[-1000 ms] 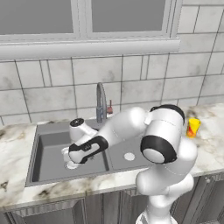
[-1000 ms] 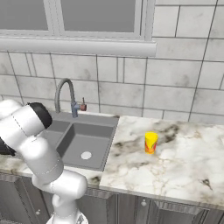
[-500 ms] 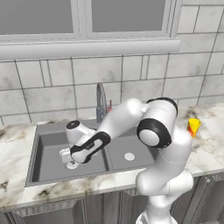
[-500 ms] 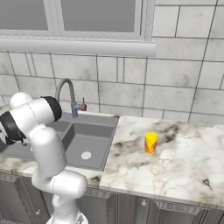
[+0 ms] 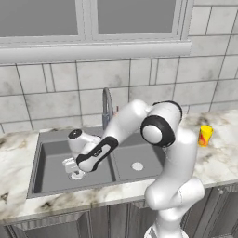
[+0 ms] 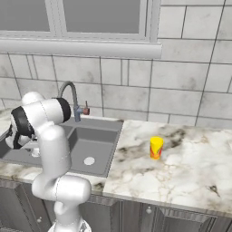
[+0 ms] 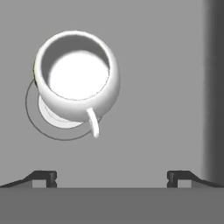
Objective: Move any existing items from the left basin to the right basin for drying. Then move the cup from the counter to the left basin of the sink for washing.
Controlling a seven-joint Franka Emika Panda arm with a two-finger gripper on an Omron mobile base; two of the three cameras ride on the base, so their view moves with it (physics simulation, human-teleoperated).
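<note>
My claw (image 7: 112, 177) is spread wide, empty, above the left basin (image 5: 51, 169). White mug (image 7: 76, 83) sits upright over its drain. Yellow cup (image 6: 156, 147) stands on the bench (image 6: 190, 167).

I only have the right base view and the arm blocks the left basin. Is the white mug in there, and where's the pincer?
Observer: Yes. In the hand view the white mug stands upright over the left basin's drain.
Operator: Pincer on it?
Observer: No. The pincer is open above it, and the mug sits off to one side of its fingertips.
Operator: Handle direction?
Observer: In the hand view it points toward the fingertips.
</note>
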